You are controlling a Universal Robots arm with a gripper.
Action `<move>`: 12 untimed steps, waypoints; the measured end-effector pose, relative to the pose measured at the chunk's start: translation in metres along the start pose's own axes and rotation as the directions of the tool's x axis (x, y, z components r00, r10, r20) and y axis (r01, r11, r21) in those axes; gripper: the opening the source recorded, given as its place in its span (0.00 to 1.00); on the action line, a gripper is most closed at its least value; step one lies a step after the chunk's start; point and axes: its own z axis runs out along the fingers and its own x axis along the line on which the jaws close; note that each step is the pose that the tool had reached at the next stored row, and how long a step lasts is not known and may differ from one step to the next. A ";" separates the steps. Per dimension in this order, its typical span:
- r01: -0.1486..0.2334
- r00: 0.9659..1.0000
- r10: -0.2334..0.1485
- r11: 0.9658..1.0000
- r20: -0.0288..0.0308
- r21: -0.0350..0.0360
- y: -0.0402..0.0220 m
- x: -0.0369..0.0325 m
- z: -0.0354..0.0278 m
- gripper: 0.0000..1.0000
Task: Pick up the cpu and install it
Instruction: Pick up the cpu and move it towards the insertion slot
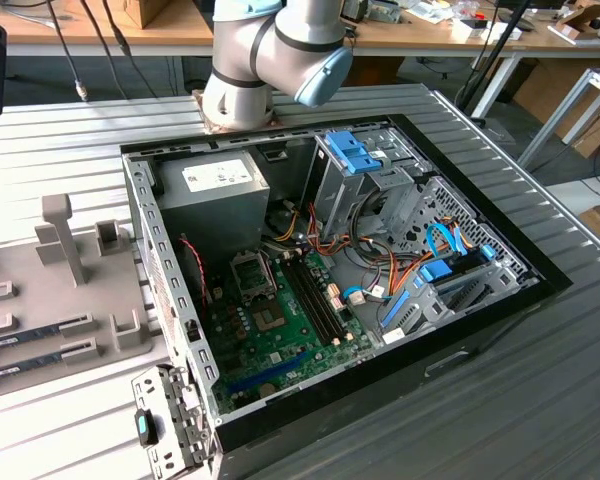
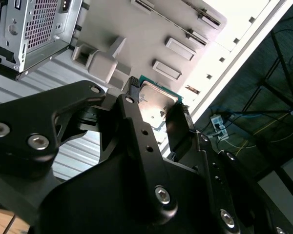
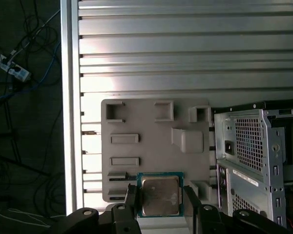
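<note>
The cpu (image 3: 159,196), a flat square chip with a silver top and a thin green rim, sits between my gripper's (image 3: 159,207) two black fingers (image 3: 131,202), which are shut on its opposite edges. In the second wrist view the cpu (image 2: 156,99) shows the same grip by the gripper (image 2: 158,111). It hangs well above the grey parts tray (image 3: 151,122), near the tray's edge, beside the open computer case (image 3: 254,146). In the exterior view the case's motherboard (image 1: 280,315) lies exposed, with its square socket (image 1: 248,270) near the power supply (image 1: 215,190).
The arm's grey and blue joints (image 1: 270,50) rise behind the case. On the exterior view's left, the grey tray (image 1: 80,290) holds dark memory sticks (image 1: 30,335) and upright posts. Drive cages and cables (image 1: 420,250) fill the case's other half. The table is ribbed aluminium (image 3: 185,48).
</note>
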 end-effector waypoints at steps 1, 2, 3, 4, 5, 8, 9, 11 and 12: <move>0.000 1.000 0.000 1.000 0.000 0.000 0.0000 -0.0007 0.0001 0.47; 0.000 1.000 0.000 1.000 0.000 0.000 0.0000 -0.0012 0.0001 0.47; 0.000 1.000 0.000 1.000 0.000 0.000 0.0000 -0.0016 0.0002 0.47; 0.000 1.000 0.000 1.000 0.000 0.000 0.0000 -0.0019 0.0003 0.47; 0.000 1.000 0.000 1.000 0.000 0.000 0.0001 -0.0023 0.0003 0.47; 0.000 1.000 0.000 1.000 0.000 0.000 0.0001 -0.0039 0.0005 0.47; 0.000 1.000 0.000 1.000 0.000 0.000 0.0001 -0.0042 0.0006 0.47; 0.000 1.000 0.000 1.000 0.000 0.000 0.0002 -0.0054 0.0007 0.47; 0.000 1.000 0.000 1.000 0.000 0.000 0.0002 -0.0058 0.0008 0.47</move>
